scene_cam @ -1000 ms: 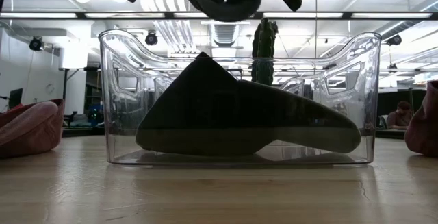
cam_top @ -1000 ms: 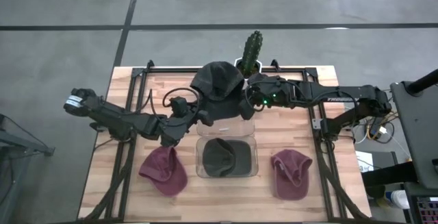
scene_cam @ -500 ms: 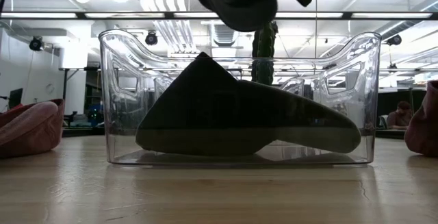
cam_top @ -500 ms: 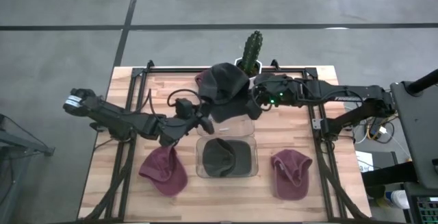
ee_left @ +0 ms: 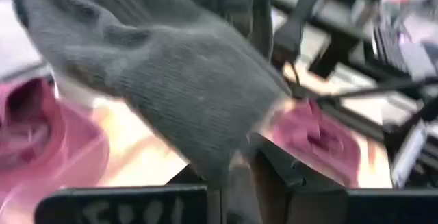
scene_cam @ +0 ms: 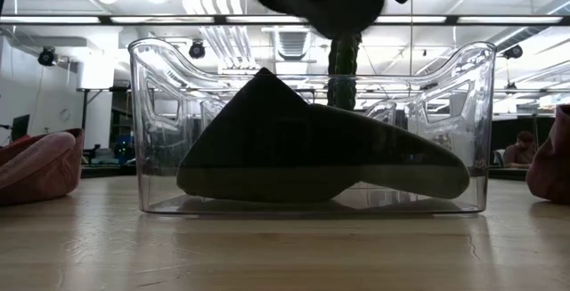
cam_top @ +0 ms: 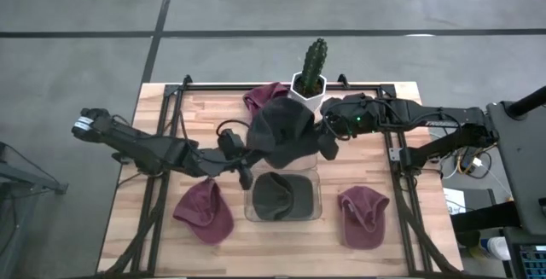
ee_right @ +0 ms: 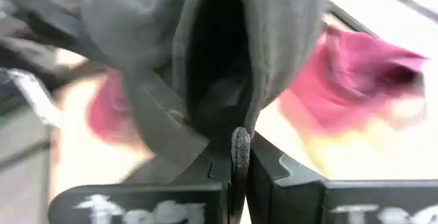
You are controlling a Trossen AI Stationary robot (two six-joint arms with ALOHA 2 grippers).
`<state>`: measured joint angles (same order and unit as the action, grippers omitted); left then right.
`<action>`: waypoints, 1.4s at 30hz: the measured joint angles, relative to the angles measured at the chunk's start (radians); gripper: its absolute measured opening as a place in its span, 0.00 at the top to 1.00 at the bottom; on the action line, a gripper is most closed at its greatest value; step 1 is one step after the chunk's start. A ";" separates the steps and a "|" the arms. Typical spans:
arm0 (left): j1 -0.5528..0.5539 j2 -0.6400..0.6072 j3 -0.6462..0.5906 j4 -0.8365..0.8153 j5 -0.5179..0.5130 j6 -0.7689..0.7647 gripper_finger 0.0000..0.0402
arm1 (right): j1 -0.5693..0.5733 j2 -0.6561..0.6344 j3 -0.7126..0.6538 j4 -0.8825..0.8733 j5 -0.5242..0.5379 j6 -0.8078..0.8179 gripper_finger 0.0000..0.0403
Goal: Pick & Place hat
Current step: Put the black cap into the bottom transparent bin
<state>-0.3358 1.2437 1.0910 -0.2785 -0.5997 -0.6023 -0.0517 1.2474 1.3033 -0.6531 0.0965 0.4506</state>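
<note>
A dark grey hat hangs in the air between my two grippers, over the far rim of a clear plastic bin. In the low view the hat shows at the top, above the bin. Another dark hat lies flat on the bin's floor. My left gripper is shut on the held hat's left side, and my right gripper is shut on its right side. In the wrist views the hat fills most of the picture. My left gripper pinches the hat's edge between its two fingers, coming level from the table's left. The hat is lifted clear and sags away from the fingers. My right gripper pinches a folded edge of the hat's opening between its two fingers, coming level from the table's right. The hat is lifted clear, with its hollow inside open toward the wrist camera.
Three maroon hats lie on the table: one near left, one near right, one at the far side beside a potted cactus. In the low view their edges show at left and right.
Both grippers have carried the grey hat from the far middle of the table toward the near edge, so it now hangs over the bin's far rim. It has also come lower in the low view. The maroon hat at the far side has come into sight behind it.
</note>
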 joint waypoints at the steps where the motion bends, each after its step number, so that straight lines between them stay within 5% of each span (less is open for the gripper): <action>1: -0.003 -0.015 -0.001 -0.055 0.030 -0.018 0.88 | -0.001 -0.002 -0.002 -0.024 0.012 -0.002 0.98; 10: -0.017 -0.044 0.000 -0.131 0.148 -0.096 0.88 | 0.000 0.027 0.057 -0.007 -0.008 -0.015 0.98; 16: -0.017 -0.073 0.000 -0.402 0.206 -0.103 0.88 | -0.002 0.031 0.097 -0.035 -0.231 -0.132 0.98; 21: -0.019 -0.124 -0.001 -0.590 0.152 -0.165 0.88 | 0.002 0.053 0.119 -0.114 -0.334 -0.168 0.98; 31: -0.021 -0.320 -0.001 -0.605 0.013 -0.050 0.88 | 0.034 0.243 0.188 -0.196 -0.436 -0.214 0.97; 42: -0.021 -0.405 -0.068 -0.603 0.003 -0.047 0.88 | 0.042 0.558 0.481 -0.516 -0.519 -0.464 0.97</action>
<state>-0.3565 0.8387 1.0227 -0.8818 -0.5964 -0.6490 -0.0096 1.8055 1.7845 -1.1689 -0.4224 -0.0132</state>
